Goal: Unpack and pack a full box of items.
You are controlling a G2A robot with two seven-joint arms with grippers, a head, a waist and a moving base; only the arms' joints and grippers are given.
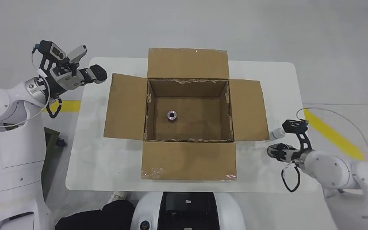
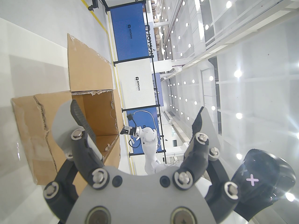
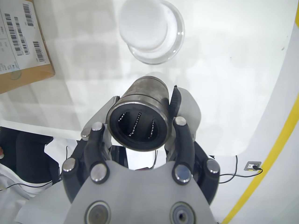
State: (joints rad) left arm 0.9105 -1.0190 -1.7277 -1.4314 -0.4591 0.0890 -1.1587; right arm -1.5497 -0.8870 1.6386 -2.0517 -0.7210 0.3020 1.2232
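Observation:
An open cardboard box [image 1: 190, 118] stands mid-table with all its flaps folded out. On its floor lies a small metal ring [image 1: 172, 115]. My right gripper [image 3: 144, 97] is shut on a dark metal bearing cylinder [image 3: 140, 117] with ball rows inside its bore. It hovers low over the table by the box's right flap [image 3: 21, 36], where the top view places my right gripper [image 1: 275, 152]. A clear jar with a white lid [image 3: 151, 36] stands just beyond it. My left gripper [image 2: 137, 120] is open and holds nothing, up in the air off the table's far-left corner [image 1: 99, 73], facing the box [image 2: 93, 108].
The white table [image 1: 86, 144] has bare strips left of the box and along its near edge. The jar [image 1: 278, 133] stands beside the right flap. Yellow floor tape [image 1: 333, 135] runs past the table's right side.

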